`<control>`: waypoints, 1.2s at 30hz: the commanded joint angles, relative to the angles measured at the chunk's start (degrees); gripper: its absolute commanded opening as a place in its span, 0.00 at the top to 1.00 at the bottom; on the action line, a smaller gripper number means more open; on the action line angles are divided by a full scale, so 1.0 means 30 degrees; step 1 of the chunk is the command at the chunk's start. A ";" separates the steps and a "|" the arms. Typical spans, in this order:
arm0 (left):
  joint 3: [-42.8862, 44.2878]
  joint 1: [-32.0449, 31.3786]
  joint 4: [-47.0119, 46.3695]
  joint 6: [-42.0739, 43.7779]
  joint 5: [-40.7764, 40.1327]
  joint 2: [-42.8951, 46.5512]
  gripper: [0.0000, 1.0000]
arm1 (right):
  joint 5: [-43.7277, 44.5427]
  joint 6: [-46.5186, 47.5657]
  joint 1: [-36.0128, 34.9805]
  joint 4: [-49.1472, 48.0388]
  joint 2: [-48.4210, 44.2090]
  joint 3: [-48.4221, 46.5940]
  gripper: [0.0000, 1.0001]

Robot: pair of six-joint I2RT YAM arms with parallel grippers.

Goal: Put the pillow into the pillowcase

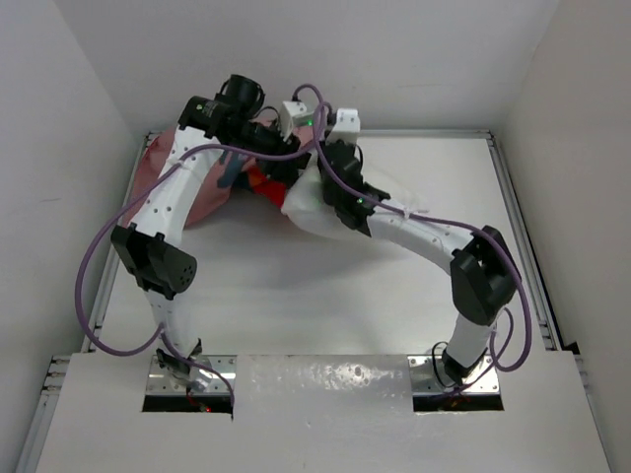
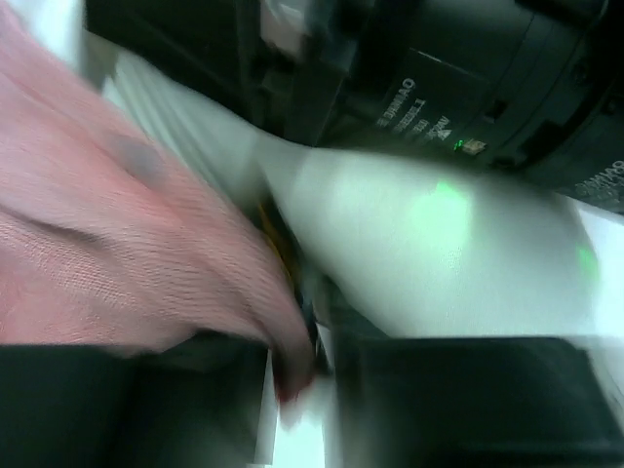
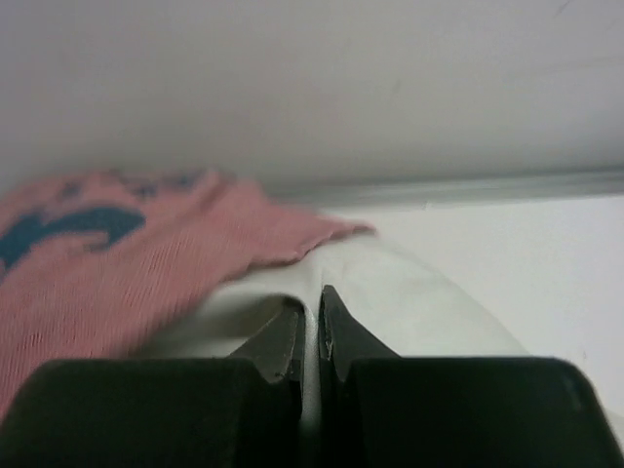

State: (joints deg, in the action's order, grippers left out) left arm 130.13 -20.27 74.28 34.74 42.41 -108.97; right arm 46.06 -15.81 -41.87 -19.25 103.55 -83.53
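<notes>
The pillow [image 1: 308,209] lay toward the far edge of the table [image 1: 296,296], about midway along it. The pillowcase [image 1: 207,202] was bunched beside it toward the far-left corner — pale pink inside showing, its edge draped over the pillow's left end. The right gripper [image 3: 310,304] was clamped on a fold of the pillow's white cover. The left gripper [image 2: 297,390] sat at the pillowcase's edge with pink cloth between its blurred fingers — whether they pinched it or stood loose could not be told.
</notes>
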 commanded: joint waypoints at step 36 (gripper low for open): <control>-0.2647 -0.0479 -1.1548 -0.3915 -0.2103 -0.3381 0.08 | -1.7553 -0.1262 0.7481 0.7289 -0.5309 0.6486 0.01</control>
State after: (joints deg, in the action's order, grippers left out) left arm 126.69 -29.06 41.23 10.83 36.99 -121.03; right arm -2.61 -18.59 -19.62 3.77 89.49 -58.61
